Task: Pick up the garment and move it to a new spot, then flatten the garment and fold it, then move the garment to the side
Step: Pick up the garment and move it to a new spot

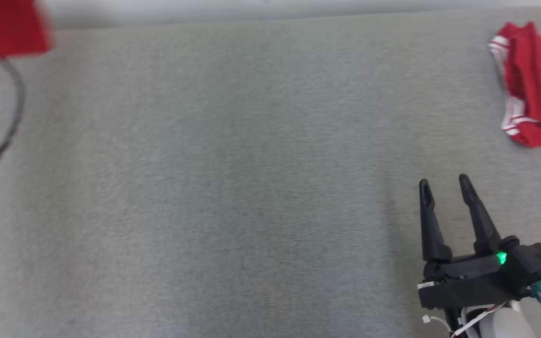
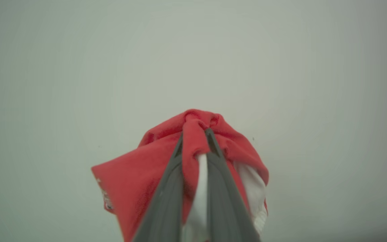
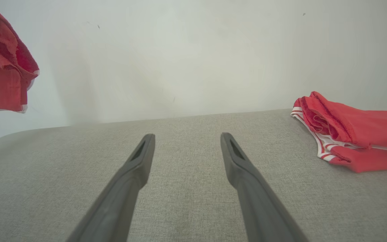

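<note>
Left wrist view: you see left claw (image 2: 195, 137) clenched on garment (image 2: 139, 174). Two red garments: this one hangs long-axis down, far left above grey surface (image 1: 233, 164); folded garment (image 1: 540, 84) lies right. Right claw (image 1: 443, 180) released.

Two red garments (image 1: 540, 84) (image 2: 136, 174), two end effectors (image 1: 444, 180) (image 2: 194, 134), one cable (image 1: 17, 112).

From head: steeply down on grey fabric surface (image 1: 251, 164). From right wrist: low, nearly level, toward pale wall (image 3: 180, 50); folded red garment (image 1: 540, 84) at two o'clock shared with head. From left wrist: close on held garment (image 2: 139, 174)
</note>
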